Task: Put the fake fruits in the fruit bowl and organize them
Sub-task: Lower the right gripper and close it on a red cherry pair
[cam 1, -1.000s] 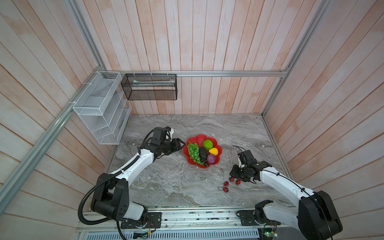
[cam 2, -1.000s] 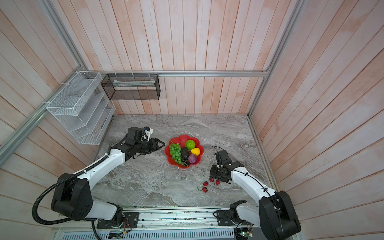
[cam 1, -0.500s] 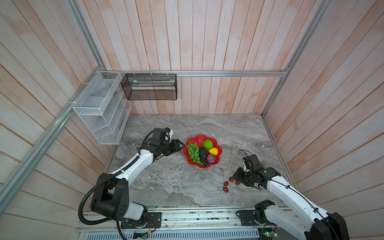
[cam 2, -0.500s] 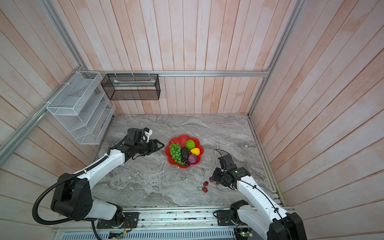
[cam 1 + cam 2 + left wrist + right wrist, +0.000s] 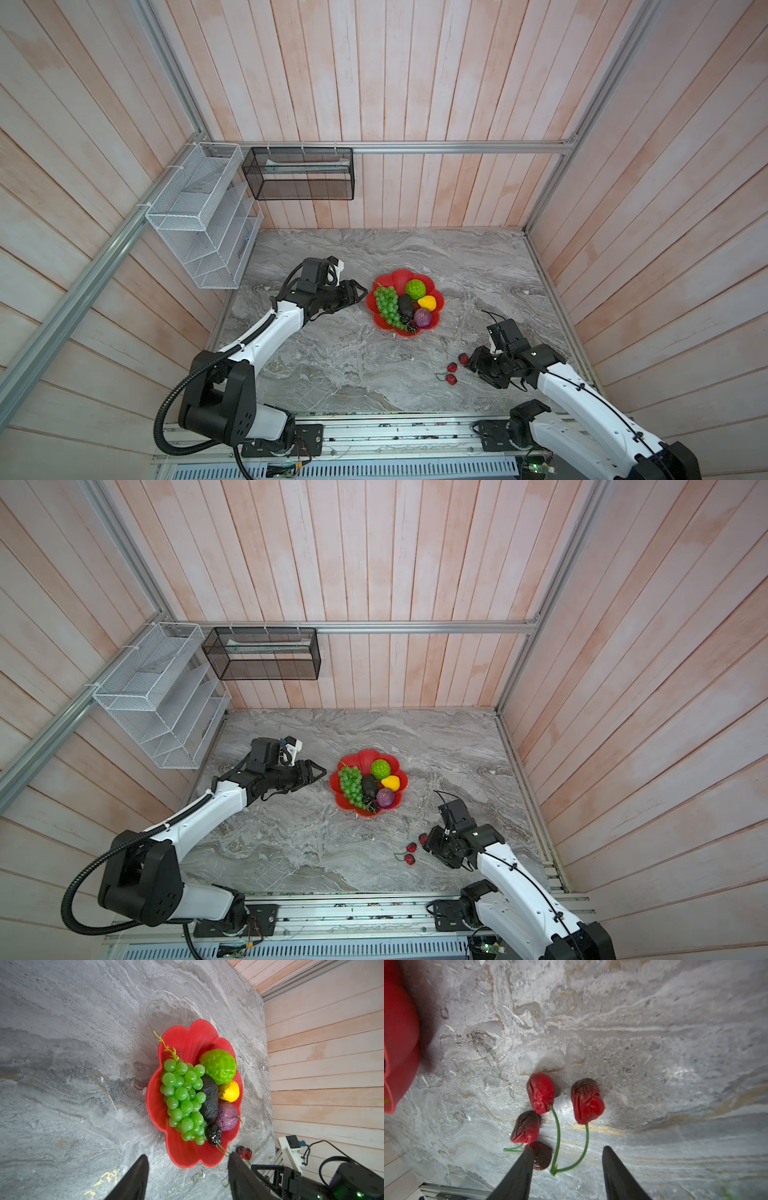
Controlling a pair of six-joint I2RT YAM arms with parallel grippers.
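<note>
My right claw (image 5: 566,1152) is spread, with nothing held between its fingers. The small red berries (image 5: 540,1093) lie on the worktop (image 5: 654,1043) just in front of it. One berry is partly hidden behind a finger, and two green stems reach into the gap. The berries are outside the fruit bowl (image 5: 187,1039). My left claw (image 5: 188,1157) is spread and empty too, just beside the bowl's rim. In the bowl lie the green grape bunch (image 5: 182,1097), dark oval avocado (image 5: 209,1101), bumpy lime-green ball (image 5: 219,1065), small yellow fruit (image 5: 229,1092), purple round fruit (image 5: 226,1113) and tiny black berries (image 5: 214,1134).
</note>
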